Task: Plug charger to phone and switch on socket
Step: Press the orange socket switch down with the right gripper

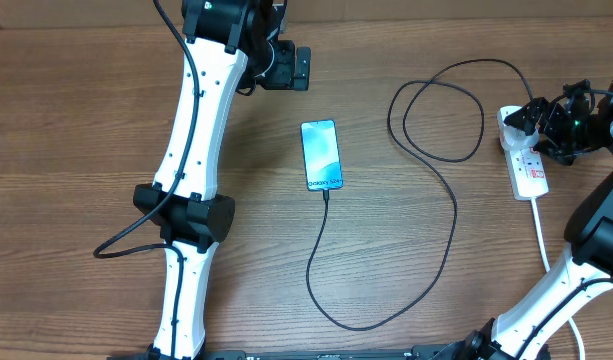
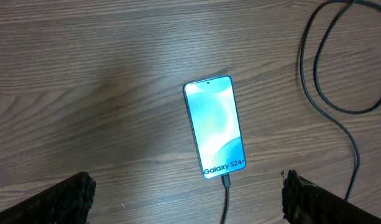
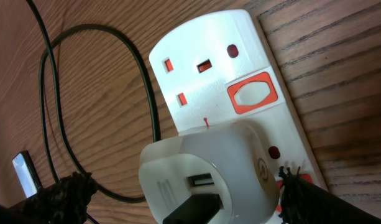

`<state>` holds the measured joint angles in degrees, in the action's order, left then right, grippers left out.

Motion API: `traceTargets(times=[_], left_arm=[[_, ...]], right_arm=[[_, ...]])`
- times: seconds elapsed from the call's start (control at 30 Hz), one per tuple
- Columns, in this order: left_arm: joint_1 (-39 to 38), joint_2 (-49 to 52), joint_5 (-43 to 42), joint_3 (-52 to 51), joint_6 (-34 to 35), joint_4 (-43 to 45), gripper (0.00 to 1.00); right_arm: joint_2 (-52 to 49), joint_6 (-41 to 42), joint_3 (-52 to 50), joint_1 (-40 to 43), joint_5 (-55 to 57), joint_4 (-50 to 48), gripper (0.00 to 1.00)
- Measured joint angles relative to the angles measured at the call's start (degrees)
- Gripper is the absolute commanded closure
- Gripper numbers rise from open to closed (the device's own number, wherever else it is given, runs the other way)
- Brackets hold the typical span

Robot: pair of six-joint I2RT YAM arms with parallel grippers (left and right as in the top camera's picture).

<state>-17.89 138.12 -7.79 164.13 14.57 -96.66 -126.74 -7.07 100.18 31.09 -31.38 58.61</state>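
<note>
Glossy phone (image 1: 322, 155) cabled, thin black charger (image 2: 227, 198) looped to white socket (image 1: 529, 170).
My left gripper (image 2: 187, 196), right gripper (image 3: 184, 186): both apart, empty.

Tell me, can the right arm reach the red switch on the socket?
Probably yes: the right gripper hangs open just above the socket, and nothing covers the red switch.

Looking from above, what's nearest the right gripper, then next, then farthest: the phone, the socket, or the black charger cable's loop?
1. The socket, at the far right, beside the right gripper.
2. The charger cable's loop, left of the socket.
3. The phone, farthest left of the three, near the middle of the view.
</note>
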Motion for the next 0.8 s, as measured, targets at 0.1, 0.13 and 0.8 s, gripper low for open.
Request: traceTargets(times=[0.1, 0.13, 0.8], left_arm=[[0.0, 0.0, 0.0, 0.0, 0.0, 0.0, 0.00], [0.0, 0.0, 0.0, 0.0, 0.0, 0.0, 0.00], [0.0, 0.0, 0.0, 0.0, 0.0, 0.0, 0.00]], right_arm=[[0.0, 0.0, 0.0, 0.0, 0.0, 0.1, 0.00], [0.0, 0.0, 0.0, 0.0, 0.0, 0.1, 0.00], [0.0, 0.7, 0.0, -1.5, 1.8, -1.0, 0.00]])
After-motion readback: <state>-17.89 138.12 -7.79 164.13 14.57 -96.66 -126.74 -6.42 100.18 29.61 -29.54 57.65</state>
